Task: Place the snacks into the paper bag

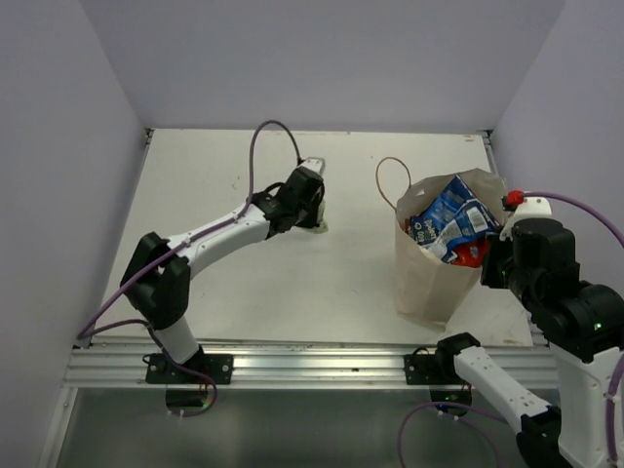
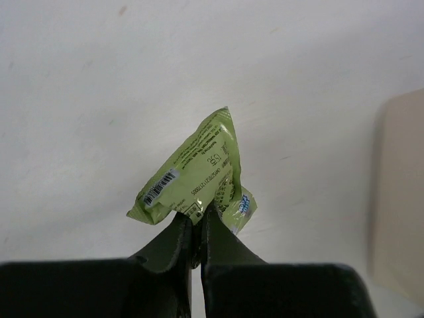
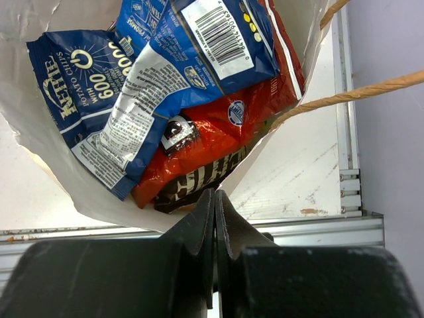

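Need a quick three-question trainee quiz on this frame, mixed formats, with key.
1. True or false: the left gripper is shut on the pale green packet.
2. Which lies on top inside the paper bag? A blue packet, B orange packet, C magenta packet.
3. Fill in: the right gripper, by the bag's rim, has its jaws ___.

Key: 1 true; 2 A; 3 shut.

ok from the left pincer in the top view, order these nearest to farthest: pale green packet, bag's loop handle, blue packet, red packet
1. pale green packet: pinched in the left pincer itself.
2. loop handle: to its right, on the paper bag's left side.
3. blue packet: in the bag's mouth, further right.
4. red packet: under the blue one, farthest right.
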You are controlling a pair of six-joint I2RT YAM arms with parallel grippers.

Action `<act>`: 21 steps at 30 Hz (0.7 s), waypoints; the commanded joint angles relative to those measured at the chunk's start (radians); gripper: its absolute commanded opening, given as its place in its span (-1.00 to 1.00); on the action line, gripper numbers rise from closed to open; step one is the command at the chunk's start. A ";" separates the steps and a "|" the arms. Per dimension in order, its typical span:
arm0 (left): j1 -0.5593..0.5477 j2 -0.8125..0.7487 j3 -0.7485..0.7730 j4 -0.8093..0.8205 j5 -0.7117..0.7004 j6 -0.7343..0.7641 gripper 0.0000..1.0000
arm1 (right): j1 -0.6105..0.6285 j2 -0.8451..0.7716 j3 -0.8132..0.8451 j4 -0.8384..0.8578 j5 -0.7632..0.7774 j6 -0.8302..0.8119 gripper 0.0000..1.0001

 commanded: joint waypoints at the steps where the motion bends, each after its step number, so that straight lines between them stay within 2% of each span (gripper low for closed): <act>1: -0.130 -0.168 0.261 0.135 0.028 0.094 -1.00 | 0.005 0.013 0.057 -0.003 0.008 -0.017 -1.00; 5: -0.183 -0.182 0.369 0.362 0.301 0.101 -1.00 | 0.007 0.013 0.059 -0.005 0.011 -0.018 -1.00; 11: -0.248 -0.008 0.498 0.354 0.505 0.118 -1.00 | 0.004 0.008 0.060 -0.006 0.015 -0.017 -1.00; 17: -0.376 0.209 0.672 0.179 0.478 0.199 -1.00 | 0.005 0.008 0.067 -0.011 0.019 -0.015 -1.00; 21: -0.428 0.257 0.702 0.122 0.428 0.219 -1.00 | 0.005 -0.004 0.060 -0.014 0.024 -0.015 -1.00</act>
